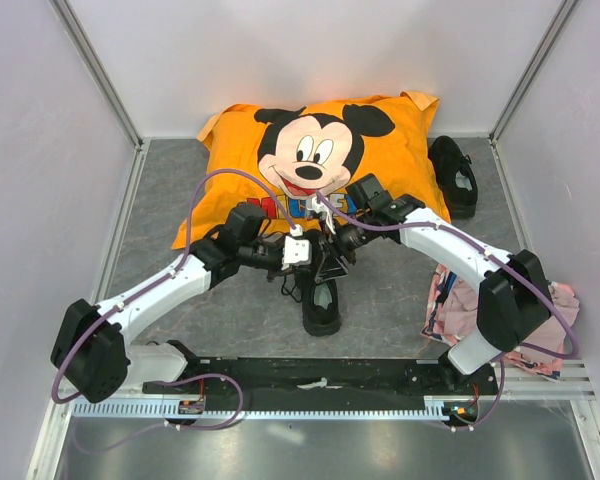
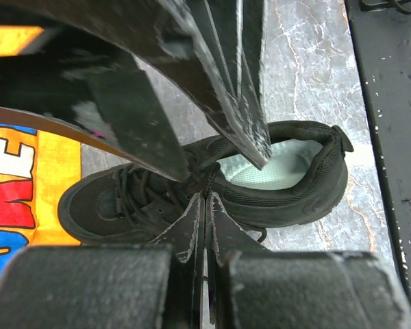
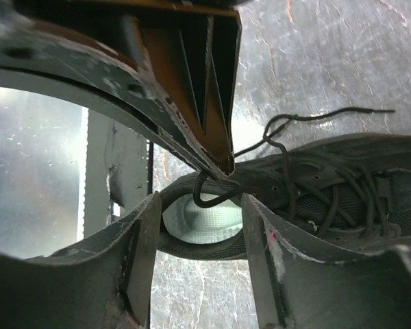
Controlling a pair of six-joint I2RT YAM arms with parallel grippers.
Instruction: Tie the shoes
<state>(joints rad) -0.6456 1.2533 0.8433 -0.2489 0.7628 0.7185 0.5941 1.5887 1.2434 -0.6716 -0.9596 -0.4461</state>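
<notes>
Left pincer [image 2: 205, 205] clenched on lace [image 3: 315, 115] above shoe [image 2: 308, 199]; my right pincer [image 3: 200, 205] hung released alongside.

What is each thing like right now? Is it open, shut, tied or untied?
left end effector: shut on the lace
right end effector: open
near shoe: upright, untied
lace: loose, one loop pinched
far shoe: upright; laces too small to tell
Mickey Mouse pillow: lying face up
pink cloth: crumpled
</notes>
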